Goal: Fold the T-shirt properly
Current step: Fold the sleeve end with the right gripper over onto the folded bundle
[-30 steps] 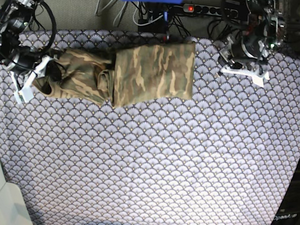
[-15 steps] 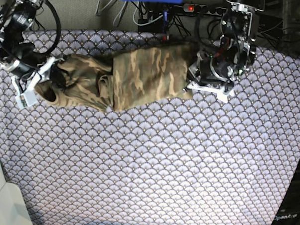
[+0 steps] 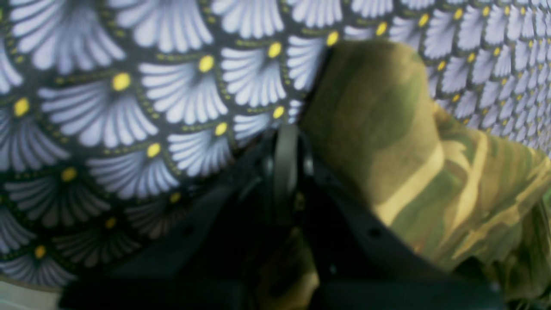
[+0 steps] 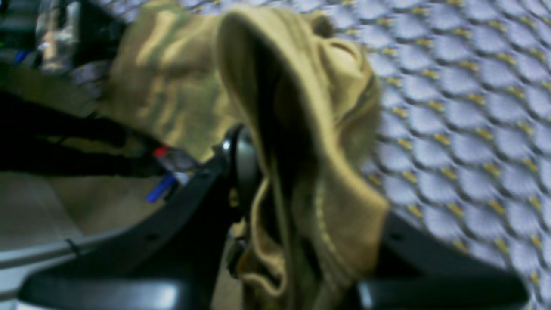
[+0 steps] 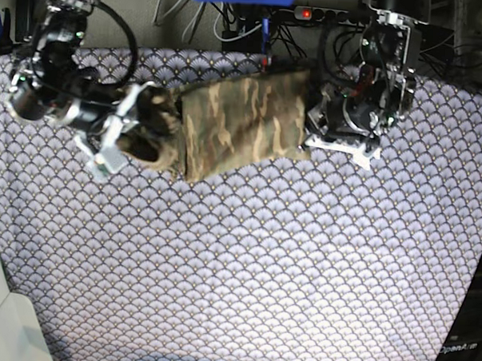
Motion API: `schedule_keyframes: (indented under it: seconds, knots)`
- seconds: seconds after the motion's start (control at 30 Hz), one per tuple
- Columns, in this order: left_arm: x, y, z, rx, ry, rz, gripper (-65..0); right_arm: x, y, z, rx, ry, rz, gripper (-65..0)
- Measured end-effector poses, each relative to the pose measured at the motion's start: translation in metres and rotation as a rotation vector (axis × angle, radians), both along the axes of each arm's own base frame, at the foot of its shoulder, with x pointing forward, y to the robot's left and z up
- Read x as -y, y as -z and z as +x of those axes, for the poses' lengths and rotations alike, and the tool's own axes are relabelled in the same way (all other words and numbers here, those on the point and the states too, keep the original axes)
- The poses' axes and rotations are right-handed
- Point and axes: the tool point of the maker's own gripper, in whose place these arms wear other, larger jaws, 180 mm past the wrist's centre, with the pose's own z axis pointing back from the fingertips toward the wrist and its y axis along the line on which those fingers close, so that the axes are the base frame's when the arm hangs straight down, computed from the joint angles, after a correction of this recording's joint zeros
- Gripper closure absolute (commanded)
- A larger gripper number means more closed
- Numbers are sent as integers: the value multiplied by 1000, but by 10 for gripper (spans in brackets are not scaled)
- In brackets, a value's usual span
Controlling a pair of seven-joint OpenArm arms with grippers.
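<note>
Camouflage T-shirt (image 5: pixel 228 120): laid partly folded on the fan-scale tablecloth (image 5: pixel 245 261), upper centre of the base view. Its bunched left end is clamped by the right gripper (image 4: pixel 275 181). At its right edge, the left gripper (image 3: pixel 286 172) is seen fully closed above the tablecloth, with cloth bulging just beside it.

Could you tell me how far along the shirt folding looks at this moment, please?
Done: the T-shirt already lies as a narrow folded band at the far edge of the tablecloth. In hand: the right gripper has its jaws closed on bunched cloth at one end, lifted off the table, and the left gripper is shut at the other end. Left: laying that raised end over the band and flattening it.
</note>
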Motion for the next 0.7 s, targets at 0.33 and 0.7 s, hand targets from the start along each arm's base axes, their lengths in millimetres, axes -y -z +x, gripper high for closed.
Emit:
schedule_keyframes:
  seconds: [0.33, 0.7]
  knots:
    - [-5, -1, 6, 18, 6, 55, 0, -34, -25, 24, 95, -102, 28, -95]
    - [12, -4, 21, 36, -13, 27, 0, -63, -32, 21, 114, -191, 56, -94]
